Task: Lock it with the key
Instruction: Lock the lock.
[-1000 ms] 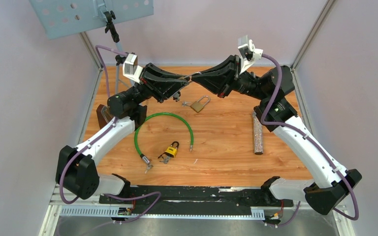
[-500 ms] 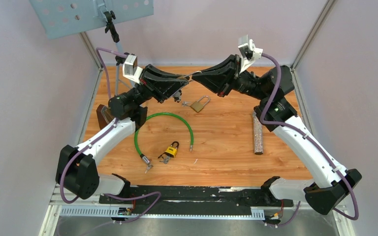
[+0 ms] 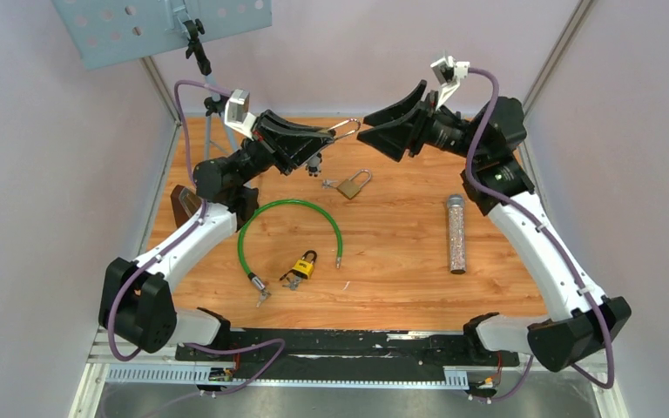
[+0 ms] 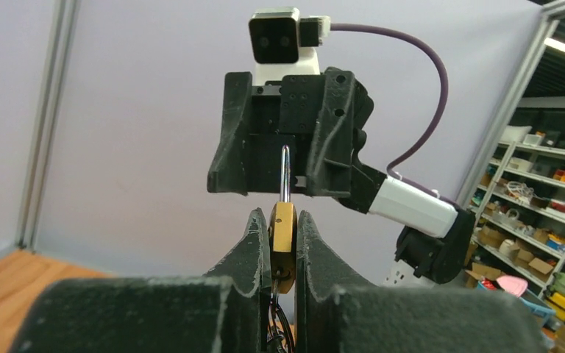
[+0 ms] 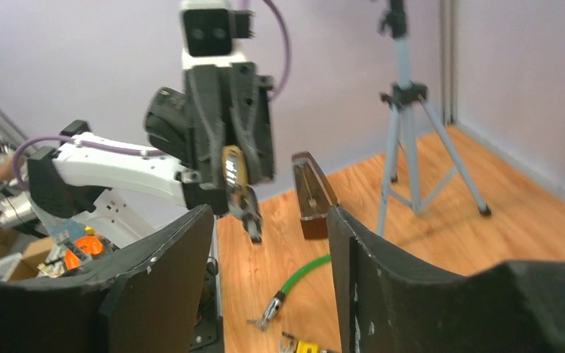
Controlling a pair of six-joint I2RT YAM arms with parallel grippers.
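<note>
Starting at the near edge of the table (image 3: pixel 401 252): a yellow padlock (image 3: pixel 304 264) lies flat, with a small key bunch (image 3: pixel 290 279) touching its left side. A green cable (image 3: pixel 292 204) arcs around both in an open loop, its two metal ends pointing back toward the near edge. A glittery cylinder (image 3: pixel 457 235) lies well apart to the right, lengthwise near to far. A brown wedge-shaped box (image 3: pixel 182 202) stands at the left edge, beside the left arm.

Mid-table: a second brass padlock (image 3: pixel 349 187) lies flat, with a loose key (image 3: pixel 327 183) just beside it on the left.

Farther back, raised above the table:
- The left gripper (image 3: pixel 324 139) is clamped on the held brass padlock (image 4: pixel 282 234), one finger pressed to each broad face.
- The shackle (image 4: pixel 285 173) sticks out past the fingertips toward the other arm. Whether it is latched, cannot tell.
- A small dark piece (image 5: pixel 251 217) hangs under the padlock body. It is too blurred to call a key.

The right gripper (image 3: pixel 373 129) faces the shackle tip, near it but apart. Its jaws stand roughly half spread with nothing between them.

At the far left corner stands a tripod (image 3: pixel 212 131), with a perforated grey panel (image 3: pixel 152 26) above it.
</note>
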